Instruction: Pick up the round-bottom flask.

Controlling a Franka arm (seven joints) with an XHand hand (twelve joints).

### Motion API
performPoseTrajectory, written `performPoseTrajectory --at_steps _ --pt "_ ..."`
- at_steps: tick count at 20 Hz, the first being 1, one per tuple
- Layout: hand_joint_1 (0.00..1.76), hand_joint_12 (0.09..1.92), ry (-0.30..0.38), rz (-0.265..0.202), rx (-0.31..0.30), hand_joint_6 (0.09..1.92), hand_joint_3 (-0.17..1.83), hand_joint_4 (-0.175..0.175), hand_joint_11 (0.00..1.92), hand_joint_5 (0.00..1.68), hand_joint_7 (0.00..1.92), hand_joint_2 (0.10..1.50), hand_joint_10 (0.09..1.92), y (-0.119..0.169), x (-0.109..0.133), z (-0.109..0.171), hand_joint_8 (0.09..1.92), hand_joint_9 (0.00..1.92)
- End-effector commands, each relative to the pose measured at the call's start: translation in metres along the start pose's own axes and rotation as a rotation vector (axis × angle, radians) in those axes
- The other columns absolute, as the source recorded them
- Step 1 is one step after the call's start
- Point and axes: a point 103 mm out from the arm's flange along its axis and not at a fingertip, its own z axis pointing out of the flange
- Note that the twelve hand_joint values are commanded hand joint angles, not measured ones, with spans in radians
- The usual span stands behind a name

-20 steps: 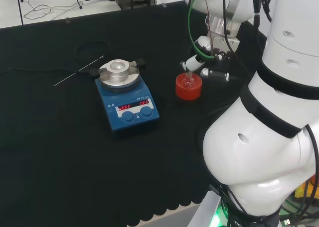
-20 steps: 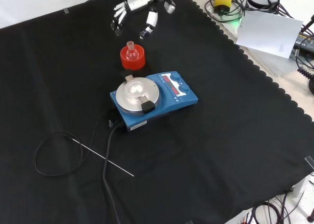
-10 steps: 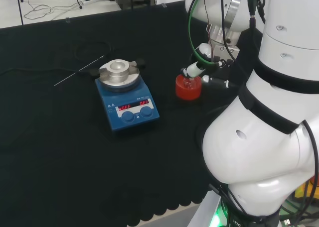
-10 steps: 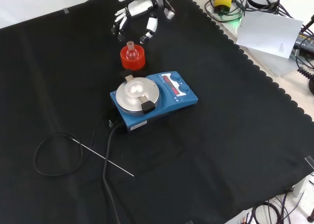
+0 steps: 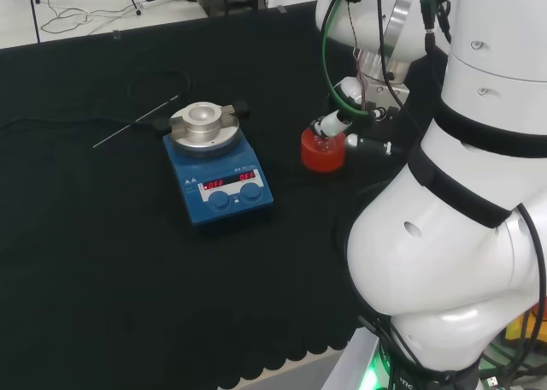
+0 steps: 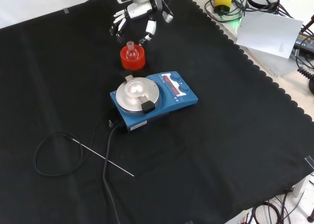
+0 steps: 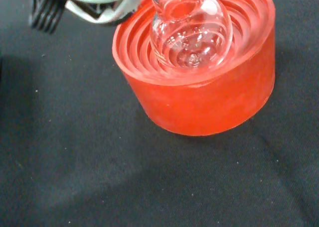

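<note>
On the black cloth point(image 6: 235, 135) sits a blue hotplate point(image 6: 154, 99) with a round silver top, and everything else is easiest placed against it. Just beyond the hotplate in the front view, and just to its right in the head view, stands a red ribbed stand point(image 6: 132, 59) with the small clear flask point(image 6: 130, 49) resting in it, neck upright. From the wrist camera the flask point(image 7: 192, 30) sits bulb-down in the rings of the stand point(image 7: 199, 82), looking empty as far as I can tell.

The hand point(image 6: 135, 15) hangs over the far side of the stand from the hotplate, fingers point(image 6: 149, 30) spread and pointing down on either side of the flask's neck, not closed round it; whether any fingertip touches the glass I cannot tell. In the head view the hand point(image 5: 342, 116) is right at the stand's far rim.

On the hotplate's other side, nearer in the front view, a black cable point(image 6: 105, 155) trails away from it and loops on the cloth, with a thin metal rod point(image 6: 103, 157) lying across it.
</note>
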Motion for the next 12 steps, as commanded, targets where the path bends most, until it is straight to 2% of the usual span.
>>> performPoseTrajectory --at_steps 1,12 --pt "0.92 1.43 -0.006 -0.014 -0.022 0.56 0.65 -0.010 0.03 0.65 0.15 0.61 0.70 0.003 0.000 0.006 0.69 0.41" --pt "0.97 1.43 -0.015 -0.011 -0.032 0.70 0.68 -0.007 0.04 0.74 0.18 0.58 0.70 0.012 -0.006 0.018 0.68 0.42"
